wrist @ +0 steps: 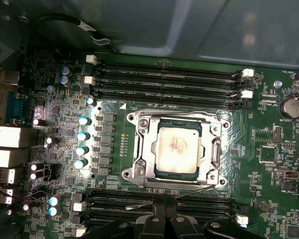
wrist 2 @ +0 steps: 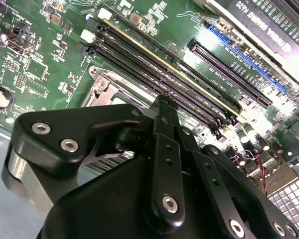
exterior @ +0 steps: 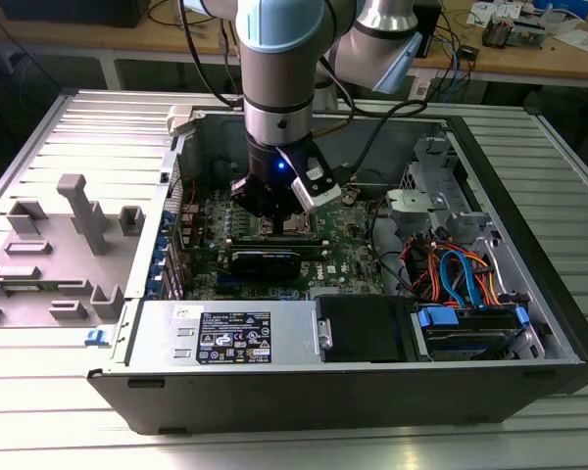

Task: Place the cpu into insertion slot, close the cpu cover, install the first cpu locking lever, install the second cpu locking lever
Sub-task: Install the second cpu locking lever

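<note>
Inside an open computer case (exterior: 372, 382) lying on a ribbed metal table (exterior: 69, 137), the robot arm reaches straight down over the green motherboard (exterior: 348, 257). Its gripper (exterior: 277, 208) hangs just above the board near the middle of the case; in both wrist views its black fingers (wrist 2: 165, 119) meet at the tips — pressed together, with nothing visibly held. In the first wrist view, the cpu (wrist: 178, 150) sits in the insertion slot (wrist: 214, 174), its dull silver top showing through the window of the cpu cover (wrist: 144, 149), which lies flat around it. From the cpu, banks of long black memory slots (wrist: 164, 79) lie at twelve o'clock and six o'clock in that view, and a thin metal locking lever (wrist: 184, 190) lies along the socket's six o'clock edge — just beside the fingertips (wrist: 165, 209). At the exterior view's right, orange and blue cables (exterior: 456, 269) crowd the drive bay.
</note>
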Controlling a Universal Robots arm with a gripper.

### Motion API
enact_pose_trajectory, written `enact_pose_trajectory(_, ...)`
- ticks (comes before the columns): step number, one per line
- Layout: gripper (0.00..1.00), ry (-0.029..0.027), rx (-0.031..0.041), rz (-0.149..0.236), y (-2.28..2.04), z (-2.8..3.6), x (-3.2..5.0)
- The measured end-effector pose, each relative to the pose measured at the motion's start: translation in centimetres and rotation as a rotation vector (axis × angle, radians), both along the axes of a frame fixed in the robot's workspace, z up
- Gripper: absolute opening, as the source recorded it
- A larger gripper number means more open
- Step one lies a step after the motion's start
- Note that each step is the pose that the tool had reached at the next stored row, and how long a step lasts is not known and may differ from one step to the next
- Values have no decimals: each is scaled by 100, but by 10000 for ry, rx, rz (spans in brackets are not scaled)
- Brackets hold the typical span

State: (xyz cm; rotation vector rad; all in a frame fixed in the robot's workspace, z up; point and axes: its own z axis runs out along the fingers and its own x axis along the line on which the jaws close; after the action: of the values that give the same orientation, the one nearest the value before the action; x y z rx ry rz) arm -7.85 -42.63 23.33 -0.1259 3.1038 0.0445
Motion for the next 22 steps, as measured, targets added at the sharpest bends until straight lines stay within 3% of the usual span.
enact_pose_trajectory(18,11,17,3,0,0,-1,0)
enact_pose_trajectory(20,11,94,5,0,0,-6,1)
enact_pose_trajectory(22,11,240,4,-2,0,-8,0)
